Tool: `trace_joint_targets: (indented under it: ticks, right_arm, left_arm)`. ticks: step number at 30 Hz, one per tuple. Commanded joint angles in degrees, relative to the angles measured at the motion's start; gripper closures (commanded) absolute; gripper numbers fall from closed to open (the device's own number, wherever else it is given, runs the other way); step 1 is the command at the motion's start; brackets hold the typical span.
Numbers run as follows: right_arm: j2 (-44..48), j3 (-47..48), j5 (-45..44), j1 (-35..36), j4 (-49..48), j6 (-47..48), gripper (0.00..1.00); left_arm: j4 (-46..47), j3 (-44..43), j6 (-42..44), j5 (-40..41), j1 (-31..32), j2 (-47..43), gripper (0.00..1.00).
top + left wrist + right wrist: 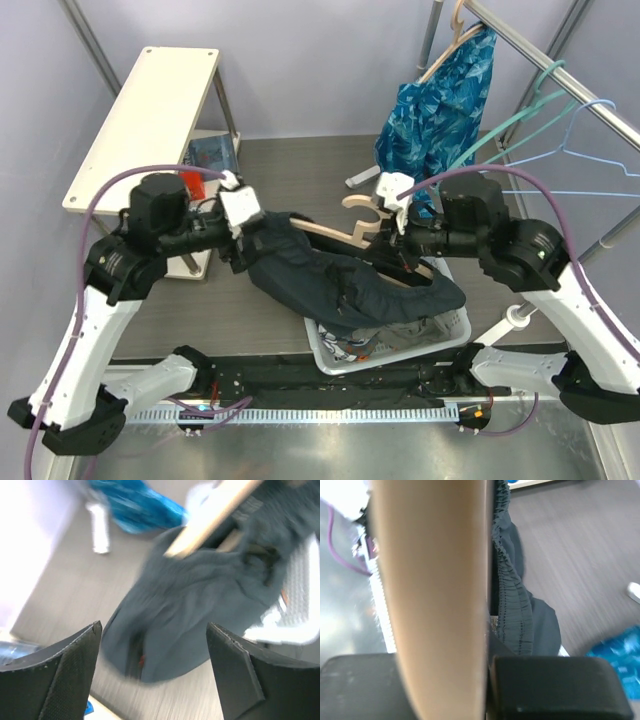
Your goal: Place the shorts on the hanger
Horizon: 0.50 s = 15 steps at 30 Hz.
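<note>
My left fingers point(65, 675) stand spread, shorts point(190, 605) just beyond their tips (blurred); right fingers point(555, 685) pinch the hanger point(430, 595).

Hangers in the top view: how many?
4: beige hanger with the shorts at centre; wooden hanger carrying the blue garment, teal hanger and wire hanger on the rail, right.
</note>
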State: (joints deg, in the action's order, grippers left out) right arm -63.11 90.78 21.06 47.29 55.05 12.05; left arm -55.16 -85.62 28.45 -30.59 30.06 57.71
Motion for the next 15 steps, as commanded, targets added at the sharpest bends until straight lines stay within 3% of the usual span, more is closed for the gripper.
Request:
trace_joint_targets:
  ticks: [1,6,8,10,15]
  right_arm:
    - [2.9,3.78,-7.96,-0.88,-3.54,-5.98,0.99]
    - [2.03,6.59,-12.86,-3.16,-6.09,-17.29,0.99]
    - [-0.07,9.39,-23.04,-3.87,-5.57,-26.5,0.99]
    - [-1.48,11.42,-27.89,-4.66,-5.65,-31.28,0.99]
    - [-2.63,13.98,-27.12,-7.2,-6.97,-42.98,0.99]
  left_arm:
    - [20.57,2.47,-18.23,5.88,-4.57,-3.13,0.14]
    - [23.34,-1.1,-27.98,12.31,-4.58,-1.39,0.14]
    - [22.11,-3.13,-28.18,7.49,-4.49,-0.33,0.17]
    - [21.67,-3.67,-30.98,3.45,-4.4,0.73,0.17]
    - [20.88,-6.92,-33.55,-10.71,-1.78,3.54,0.21]
